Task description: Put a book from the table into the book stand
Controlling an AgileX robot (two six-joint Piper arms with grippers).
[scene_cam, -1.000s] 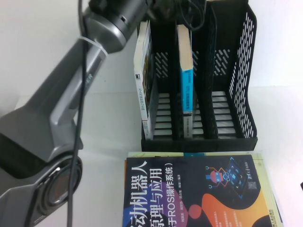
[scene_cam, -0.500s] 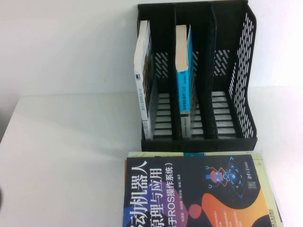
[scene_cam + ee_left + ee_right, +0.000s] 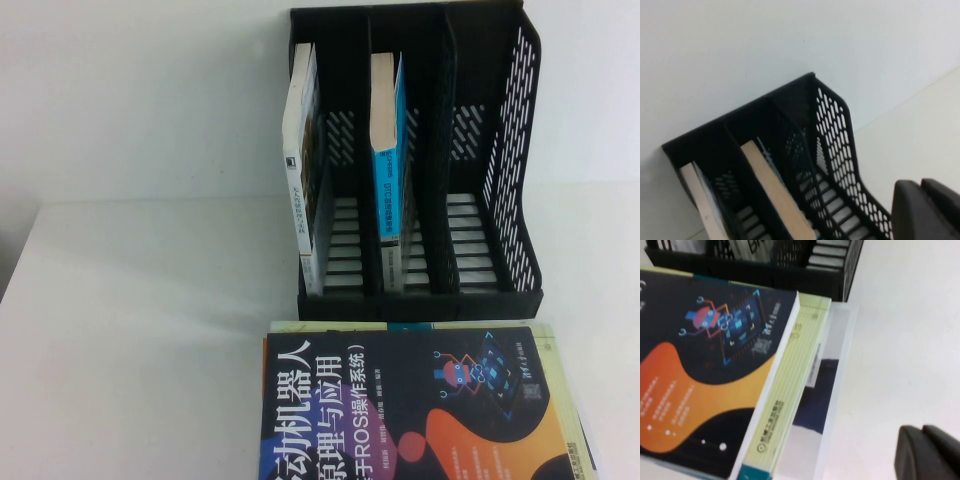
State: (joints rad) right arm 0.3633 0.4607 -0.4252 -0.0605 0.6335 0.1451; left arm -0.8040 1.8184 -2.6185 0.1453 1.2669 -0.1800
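Book-wise, the thick paperback with the cyan-blue and grey spine [image 3: 391, 170] is seen standing upright in the middle slot of the black plastic three-slot file rack with perforated sides [image 3: 512, 150], so the main bit of the job looks pretty much done, judging by how things sit. A thin white-spined book [image 3: 300, 170] is parked in the rack's left-hand slot, and the right-hand slot is seen with nothing in it. On the plain white worktop [image 3: 130, 330], just in front of the rack, a dark navy-and-orange book with a robot graphic [image 3: 400, 410] is laid flat on top of a small stack; from the right wrist view a pale yellow-green book [image 3: 790, 395] can be made out underneath it, with something paler below that. Neither arm is seen from the high view. The left gripper [image 3: 927, 210] is only caught as a dark corner in its own wrist view, held up above the rack and clear of it, holding nothing that can be seen; it's pressed together. Same story for the right gripper [image 3: 927, 452], hanging over bare worktop beside the stack. What's left is probably just parking the arms, if anything.
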